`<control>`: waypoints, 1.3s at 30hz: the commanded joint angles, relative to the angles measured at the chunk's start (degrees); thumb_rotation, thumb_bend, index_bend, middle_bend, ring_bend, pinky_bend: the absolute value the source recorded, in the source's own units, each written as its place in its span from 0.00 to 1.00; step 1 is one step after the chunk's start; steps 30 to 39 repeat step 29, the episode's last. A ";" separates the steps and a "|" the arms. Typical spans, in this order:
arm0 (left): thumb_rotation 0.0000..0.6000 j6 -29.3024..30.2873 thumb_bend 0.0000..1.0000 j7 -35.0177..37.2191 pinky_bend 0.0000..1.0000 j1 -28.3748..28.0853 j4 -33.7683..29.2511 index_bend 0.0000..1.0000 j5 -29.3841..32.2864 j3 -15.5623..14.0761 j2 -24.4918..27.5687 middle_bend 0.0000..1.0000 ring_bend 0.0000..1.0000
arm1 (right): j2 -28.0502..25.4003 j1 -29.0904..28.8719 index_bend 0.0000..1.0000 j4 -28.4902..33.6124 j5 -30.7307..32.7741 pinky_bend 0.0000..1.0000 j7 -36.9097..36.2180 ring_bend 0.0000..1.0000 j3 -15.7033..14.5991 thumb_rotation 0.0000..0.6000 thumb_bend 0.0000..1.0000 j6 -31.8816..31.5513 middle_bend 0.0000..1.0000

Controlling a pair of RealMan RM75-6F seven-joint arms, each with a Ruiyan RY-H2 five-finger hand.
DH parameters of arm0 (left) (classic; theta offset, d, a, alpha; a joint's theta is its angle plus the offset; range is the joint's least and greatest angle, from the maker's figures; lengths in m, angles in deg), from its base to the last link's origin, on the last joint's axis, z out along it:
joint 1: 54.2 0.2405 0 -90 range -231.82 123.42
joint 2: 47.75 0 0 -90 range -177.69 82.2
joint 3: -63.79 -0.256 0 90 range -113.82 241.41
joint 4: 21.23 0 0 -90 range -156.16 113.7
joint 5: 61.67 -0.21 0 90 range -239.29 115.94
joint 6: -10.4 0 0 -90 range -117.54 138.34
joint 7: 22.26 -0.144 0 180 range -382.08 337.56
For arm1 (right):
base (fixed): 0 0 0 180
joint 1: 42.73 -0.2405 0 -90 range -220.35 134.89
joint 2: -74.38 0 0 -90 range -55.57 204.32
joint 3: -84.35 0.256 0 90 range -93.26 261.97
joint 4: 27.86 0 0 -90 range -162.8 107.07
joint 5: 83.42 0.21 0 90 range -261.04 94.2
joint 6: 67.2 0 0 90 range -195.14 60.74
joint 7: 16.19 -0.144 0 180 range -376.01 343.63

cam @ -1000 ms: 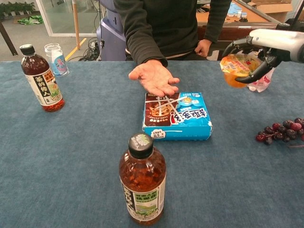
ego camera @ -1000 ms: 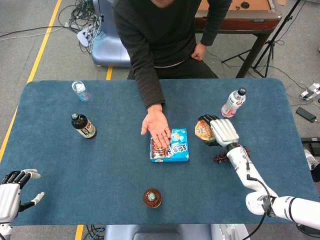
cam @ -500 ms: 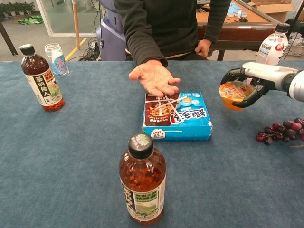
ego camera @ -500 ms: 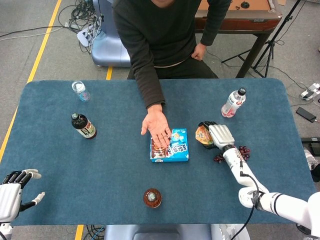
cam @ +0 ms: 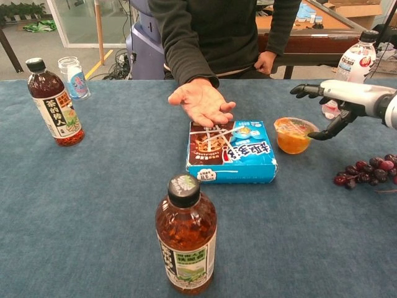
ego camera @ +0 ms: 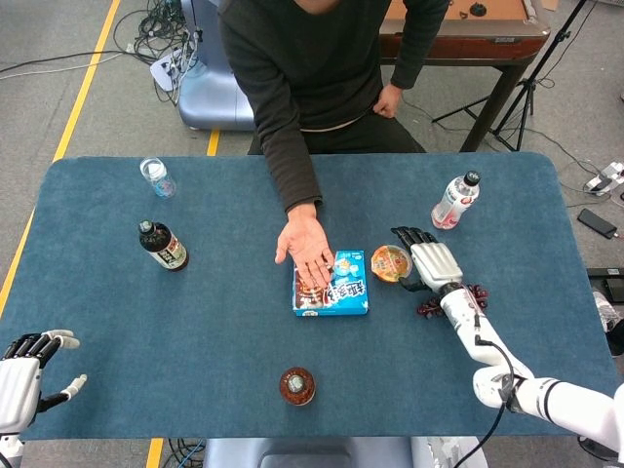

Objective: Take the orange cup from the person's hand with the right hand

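The orange cup (ego camera: 391,262) (cam: 293,135) stands upright on the blue table, just right of the blue snack box (ego camera: 331,284) (cam: 232,151). My right hand (ego camera: 434,261) (cam: 335,99) hovers just right of and above the cup, fingers spread, holding nothing. The person's hand (ego camera: 305,248) (cam: 201,101) lies palm up and bare over the box's far left corner. At the near left edge of the head view, my left hand (ego camera: 27,369) hovers with its fingers apart; the chest view does not show it.
A bunch of dark grapes (cam: 367,171) (ego camera: 450,297) lies right of the cup under my right forearm. A white bottle (ego camera: 453,199) (cam: 351,70) stands behind. Tea bottles stand at the front centre (cam: 185,238) and far left (cam: 53,102); a small clear bottle (cam: 72,77) stands beside the latter.
My right hand lowered the orange cup onto the table beside the box and let go, its fingers spreading apart. The person's hand has not moved.
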State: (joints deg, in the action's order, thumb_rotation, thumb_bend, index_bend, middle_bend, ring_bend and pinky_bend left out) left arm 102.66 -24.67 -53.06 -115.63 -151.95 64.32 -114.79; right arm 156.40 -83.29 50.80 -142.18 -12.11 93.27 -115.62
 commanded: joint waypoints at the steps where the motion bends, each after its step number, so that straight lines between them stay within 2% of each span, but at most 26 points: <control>1: 1.00 0.07 0.17 0.04 0.20 0.02 0.03 0.41 0.11 0.11 0.17 0.34 0.29 | -5.06 2.58 0.00 6.40 -1.54 0.11 0.75 0.00 0.26 1.00 0.29 -4.26 0.04; 8: 1.00 -0.22 0.17 -0.05 0.20 -0.34 -0.08 0.41 0.45 0.55 0.35 0.34 0.29 | -15.84 10.43 0.00 20.94 -3.31 0.11 4.86 0.00 -1.75 1.00 0.29 -15.84 0.06; 14: 1.00 -0.81 0.17 -0.58 0.20 -1.02 -0.37 0.41 0.36 0.91 0.23 0.34 0.29 | -21.85 17.98 0.00 27.73 -8.27 0.11 4.88 0.00 -4.92 1.00 0.29 -25.03 0.08; 19: 1.00 -1.56 0.17 -1.03 0.20 -1.58 -0.52 0.41 0.46 1.02 -0.09 0.34 0.29 | -23.14 24.22 0.00 29.53 -13.52 0.11 3.99 0.00 -8.20 1.00 0.29 -32.08 0.08; 25: 1.00 -2.40 0.17 -1.76 0.20 -2.25 -0.64 0.41 0.72 1.24 -0.50 0.34 0.29 | -22.46 31.57 0.00 28.94 -19.19 0.11 2.31 0.00 -11.14 1.00 0.29 -40.63 0.09; 29: 1.00 -2.95 0.17 -2.32 0.20 -2.68 -0.76 0.41 0.97 1.40 -0.66 0.34 0.29 | -21.91 33.90 0.00 28.09 -20.17 0.11 1.36 0.00 -11.49 1.00 0.29 -42.27 0.10; 39: 1.00 -2.95 0.17 -2.32 0.20 -2.68 -0.76 0.41 0.97 1.40 -0.66 0.34 0.29 | -21.91 33.90 0.00 28.09 -20.17 0.11 1.36 0.00 -11.49 1.00 0.29 -42.27 0.10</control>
